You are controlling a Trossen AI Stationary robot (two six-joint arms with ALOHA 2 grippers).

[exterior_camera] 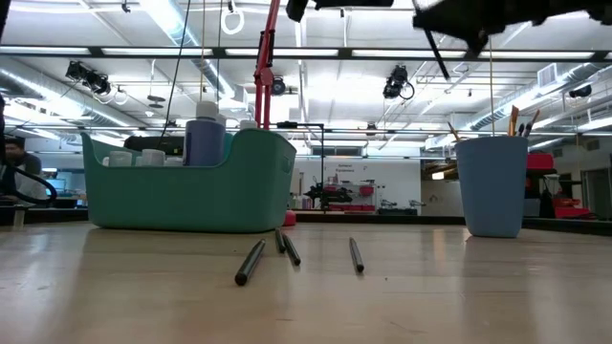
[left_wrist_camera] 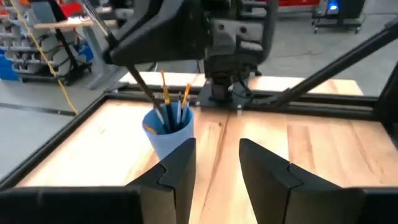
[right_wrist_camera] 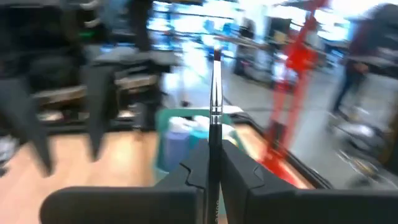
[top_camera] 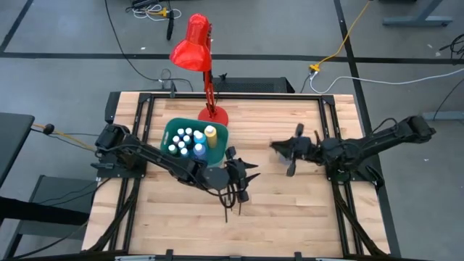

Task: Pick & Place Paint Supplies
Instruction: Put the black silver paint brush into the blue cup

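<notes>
You have the worktop [top_camera: 290, 217] with the teal bin [top_camera: 174, 129] toward its back left, packed with white-capped paint bottles [top_camera: 187, 141] and one taller yellow bottle [top_camera: 210, 133]. The blue cup [left_wrist_camera: 169, 132], holding a few brushes, stands off to the right, beneath the right arm.

Your right gripper [right_wrist_camera: 211, 163] is closed on a thin brush [right_wrist_camera: 215, 106], its long axis standing upright, crosswise to the fingers. That arm is raised, reaching in from the right, so the cup lies below the brush; this gripper looks nearest to it.

Your left gripper [left_wrist_camera: 216, 163] hangs high over mid-worktop, jaws parted and empty, pointing across at the cup.

Loose brushes [exterior_camera: 287, 250] lie flat on the worktop in front of the bin, below the left gripper.
</notes>
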